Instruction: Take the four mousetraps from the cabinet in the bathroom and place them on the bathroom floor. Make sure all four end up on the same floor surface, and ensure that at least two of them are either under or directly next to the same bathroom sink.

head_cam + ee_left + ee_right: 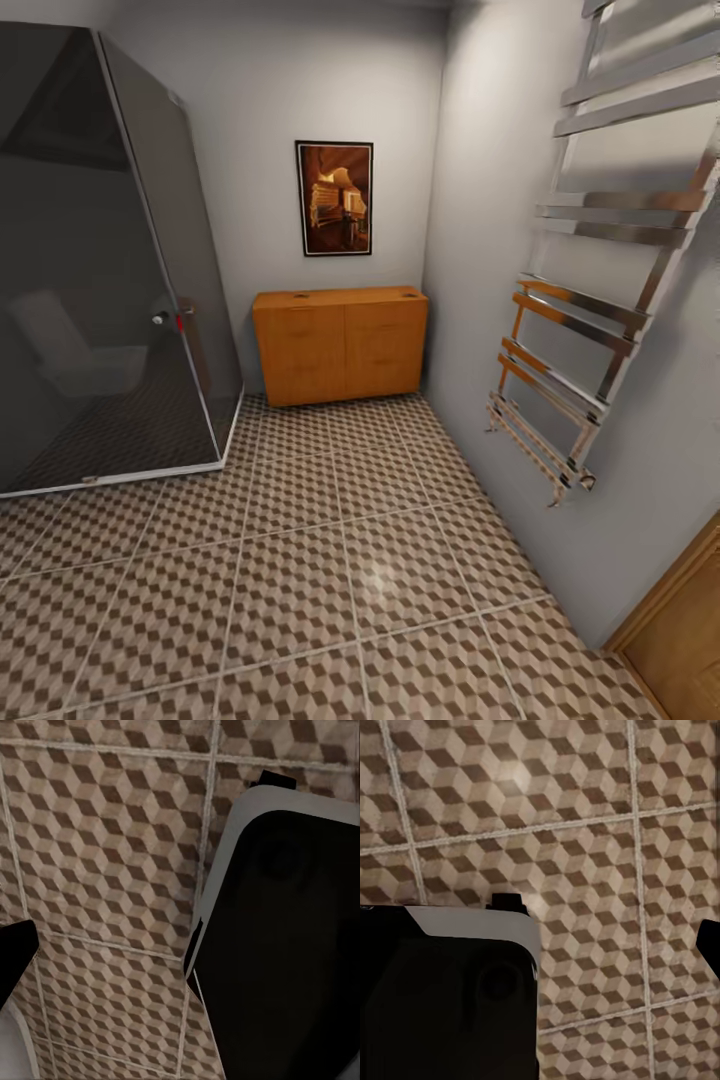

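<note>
At the far wall, centre of the head view, stands the cabinet [340, 345], its doors and drawers shut, so whatever it holds is hidden. Two small dark marks sit on its top near the left and right ends, too small to identify. Left of it is a dark glass shower enclosure [100, 270]; above it hangs a framed picture [334, 197]; a chrome towel rail [590, 300] fills the right wall. The bathroom floor [300, 560] spreads across the lower frame. Whether either claw is open or closed, I cannot tell.
</note>
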Controlling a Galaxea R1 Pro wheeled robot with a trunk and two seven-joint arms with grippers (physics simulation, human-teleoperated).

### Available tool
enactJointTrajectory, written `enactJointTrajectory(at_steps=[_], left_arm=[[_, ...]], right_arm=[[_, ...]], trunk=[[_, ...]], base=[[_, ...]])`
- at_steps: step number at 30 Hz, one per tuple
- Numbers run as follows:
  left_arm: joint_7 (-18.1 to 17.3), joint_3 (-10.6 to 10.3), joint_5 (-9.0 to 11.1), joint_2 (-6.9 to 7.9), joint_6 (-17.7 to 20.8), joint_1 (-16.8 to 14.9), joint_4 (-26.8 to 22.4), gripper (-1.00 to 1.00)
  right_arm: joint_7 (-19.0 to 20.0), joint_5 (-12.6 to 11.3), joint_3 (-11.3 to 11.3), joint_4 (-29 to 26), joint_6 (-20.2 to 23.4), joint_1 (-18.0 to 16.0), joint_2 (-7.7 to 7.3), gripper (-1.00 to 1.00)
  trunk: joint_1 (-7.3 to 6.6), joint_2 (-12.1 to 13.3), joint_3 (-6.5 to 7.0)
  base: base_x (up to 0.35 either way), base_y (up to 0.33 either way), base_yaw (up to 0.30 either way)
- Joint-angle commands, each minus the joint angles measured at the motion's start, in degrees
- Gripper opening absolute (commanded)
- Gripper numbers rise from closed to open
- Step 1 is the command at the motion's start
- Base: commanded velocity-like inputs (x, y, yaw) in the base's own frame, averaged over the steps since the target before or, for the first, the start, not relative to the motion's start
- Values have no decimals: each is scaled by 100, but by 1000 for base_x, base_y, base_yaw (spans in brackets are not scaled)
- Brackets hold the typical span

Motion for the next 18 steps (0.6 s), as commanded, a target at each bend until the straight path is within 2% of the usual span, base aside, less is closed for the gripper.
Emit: enactJointTrajectory(at_steps=[1,7,18], left_arm=[[9,-49,42,-1,14,-5,3,100],[9,-49,42,-1,14,-5,4,100],[9,-49,42,-1,14,-5,4,100]], right_arm=[[-32,58,-49,27,-39,-10,0,100],[-32,58,-48,28,-39,-8,4,100],[-33,58,-48,28,-39,-7,10,100]], trunk=[[4,-5,-7],[4,-5,-7],[4,-5,-7]], base=[[330,0,-182],[328,0,-83],[326,0,-13]])
